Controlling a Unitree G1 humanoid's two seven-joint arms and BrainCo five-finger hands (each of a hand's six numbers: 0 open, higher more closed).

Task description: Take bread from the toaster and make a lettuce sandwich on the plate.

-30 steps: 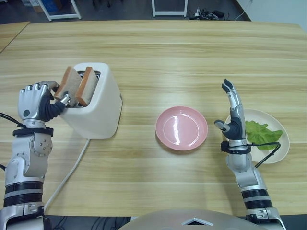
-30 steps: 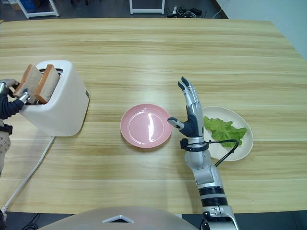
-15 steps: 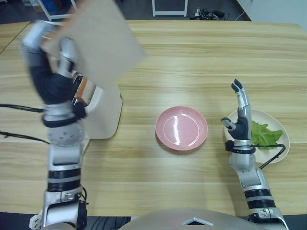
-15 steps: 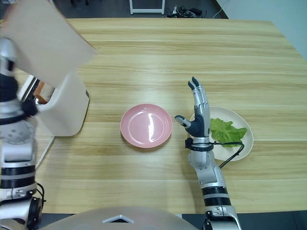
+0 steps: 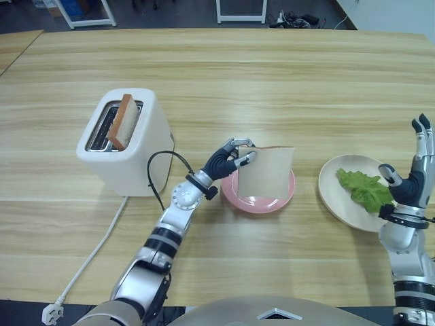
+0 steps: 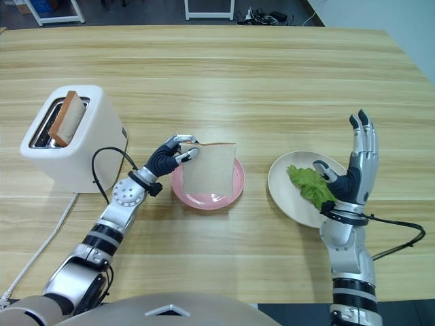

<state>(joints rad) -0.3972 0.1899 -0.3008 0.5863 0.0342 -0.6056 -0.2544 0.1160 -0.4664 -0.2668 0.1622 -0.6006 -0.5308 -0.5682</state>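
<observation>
The left hand [image 5: 228, 155], fingers curled, grips a slice [image 5: 266, 171] of bread by its left edge. The slice is held roughly upright with its flat face toward the camera, directly over the pink plate [image 5: 261, 203] at the centre of the tabletop [image 5: 272, 88]. Its lower edge lies within the plate's rim, and whether it touches the plate cannot be told. The left forearm reaches in from the lower left, with a black cable [image 5: 158, 166] looping above it beside the toaster [image 5: 139, 159]. The white toaster stands well to the left of the pink plate, and a second slice [image 5: 123, 122] stands up out of its right slot, leaning slightly. A white cord [image 5: 92, 255] runs from the toaster's base to a plug near the tabletop's front edge. The right hand [image 6: 354, 173] is raised at the far right, fingers straight and spread, holding nothing. Just left of it, a cream plate [image 5: 340, 204] carries a leaf of lettuce [image 5: 363, 190], well apart from the pink plate.
</observation>
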